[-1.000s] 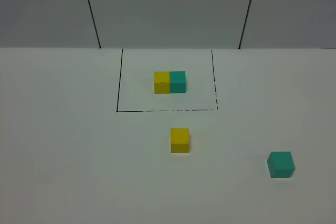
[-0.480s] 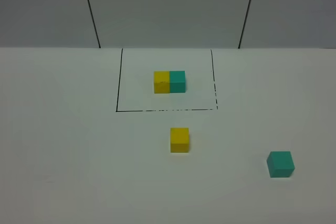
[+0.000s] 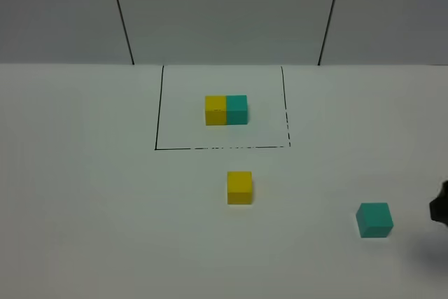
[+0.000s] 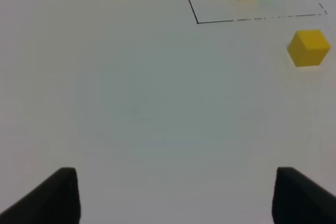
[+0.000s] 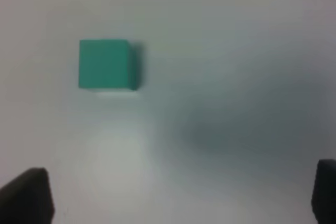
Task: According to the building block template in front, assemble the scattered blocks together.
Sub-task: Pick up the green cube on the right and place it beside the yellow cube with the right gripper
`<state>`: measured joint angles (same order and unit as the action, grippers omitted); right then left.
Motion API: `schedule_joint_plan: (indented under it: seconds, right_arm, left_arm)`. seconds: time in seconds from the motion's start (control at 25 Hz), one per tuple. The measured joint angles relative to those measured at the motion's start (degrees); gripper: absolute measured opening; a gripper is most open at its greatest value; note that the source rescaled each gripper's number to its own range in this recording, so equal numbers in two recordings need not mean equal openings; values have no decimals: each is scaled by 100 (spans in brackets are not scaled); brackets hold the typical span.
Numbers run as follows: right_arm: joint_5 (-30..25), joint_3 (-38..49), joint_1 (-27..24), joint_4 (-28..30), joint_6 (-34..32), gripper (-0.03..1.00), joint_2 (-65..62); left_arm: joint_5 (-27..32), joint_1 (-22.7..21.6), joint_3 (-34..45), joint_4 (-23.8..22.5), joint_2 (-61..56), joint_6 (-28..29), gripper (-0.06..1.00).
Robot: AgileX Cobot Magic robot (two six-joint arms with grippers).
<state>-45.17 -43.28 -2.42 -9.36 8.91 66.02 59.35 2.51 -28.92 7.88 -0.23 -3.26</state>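
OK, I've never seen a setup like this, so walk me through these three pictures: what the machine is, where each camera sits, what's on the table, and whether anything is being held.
This is a robot with two arms, each ending in a grasping tool.

One picture looks down from a camera mounted high, off the arms. On the white table it shows a drawn black rectangle framing a joined yellow-and-teal pair, the template. Nearer the camera sit two loose cubes, apart from each other: a yellow cube and a teal cube. The dark shape at the right edge is the right arm.

The other two pictures come from cameras on the wrists. The left tool is open over bare table, with the template and the yellow cube further off. The right tool is open too, near the teal cube; that picture is blurred.

Nothing is held.
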Motion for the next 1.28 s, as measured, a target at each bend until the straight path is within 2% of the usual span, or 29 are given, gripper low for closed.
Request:
schedule_joint_plan:
  seconds: [0.16,0.28,0.44,0.68,0.96,1.28]
  right_arm:
    - [184,-191,91,-187,-45,100,1087]
    - [351,-287,404,-200,-108,100,1657]
    - [824,-301,821,-178,-368,100,2126]
    - [1505,-314,1127,-146,-532,100,2659]
    - [1507,-656,1265,-152,-538,100,3125]
    - [1181,-1010,1265,-152,-555,100,3701]
  left_arm:
    - [0,3,0,0,0,0,65]
    - [0,7,0,0,0,4,65]
    - [0,7,0,0,0,11,65]
    - [0,7,0,0,0,11,65]
    - [0,7,0,0,0,11,65]
    - [0,7,0,0,0,11,65]
